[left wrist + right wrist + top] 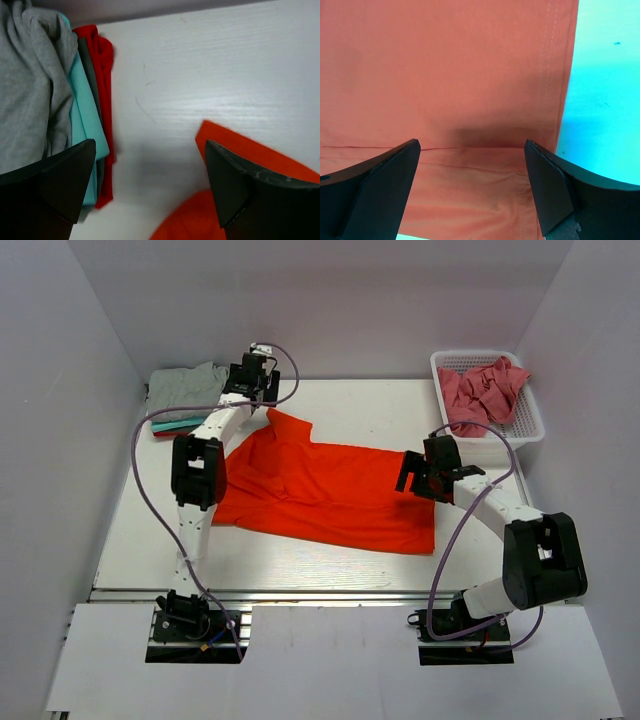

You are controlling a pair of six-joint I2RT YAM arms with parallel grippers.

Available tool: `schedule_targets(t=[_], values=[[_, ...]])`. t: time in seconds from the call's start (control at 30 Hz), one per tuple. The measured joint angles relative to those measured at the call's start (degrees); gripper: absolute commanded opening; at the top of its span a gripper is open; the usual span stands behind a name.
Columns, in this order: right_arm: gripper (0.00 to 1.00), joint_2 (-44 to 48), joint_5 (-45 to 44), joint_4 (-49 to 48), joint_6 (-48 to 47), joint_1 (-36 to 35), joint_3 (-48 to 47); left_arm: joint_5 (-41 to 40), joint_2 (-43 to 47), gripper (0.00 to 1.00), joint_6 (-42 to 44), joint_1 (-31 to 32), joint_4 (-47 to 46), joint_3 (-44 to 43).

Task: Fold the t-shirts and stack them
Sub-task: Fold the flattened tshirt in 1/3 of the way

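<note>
Across the table (300, 562) the orange-red t-shirt (320, 495) lies flat, jaws apart over its opposite ends (left gripper (262, 405) by a far corner, right gripper (412, 476) above the hem), likely poised to pinch for folding.

White plastic mesh basket (532, 412) at the far right corner of a white table (300, 565), pale walls (330, 300) around.

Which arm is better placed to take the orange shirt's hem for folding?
Right: the right gripper hovers open by the orange shirt's stitched hem; the left gripper is away beside the folded stack.
</note>
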State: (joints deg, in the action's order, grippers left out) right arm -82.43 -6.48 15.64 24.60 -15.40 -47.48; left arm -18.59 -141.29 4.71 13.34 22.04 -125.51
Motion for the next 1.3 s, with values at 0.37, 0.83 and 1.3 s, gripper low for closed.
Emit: schedule_targets(t=[0.37, 0.83, 1.3], values=[[0.9, 0.0, 3.32, -3.54, 0.9, -0.07, 0.02, -0.83, 28.59, 1.0, -14.21, 1.4, -0.02, 39.89], [0.9, 1.03, 5.29, -5.81, 5.09, -0.04, 8.57, -1.07, 39.26, 1.0, -35.56, 0.66, 2.93, 65.29], [0.9, 1.03, 4.07, -3.15, 2.36, -0.09, 5.42, -2.29, 46.86, 1.0, -37.59, 0.66, 16.09, 64.3]])
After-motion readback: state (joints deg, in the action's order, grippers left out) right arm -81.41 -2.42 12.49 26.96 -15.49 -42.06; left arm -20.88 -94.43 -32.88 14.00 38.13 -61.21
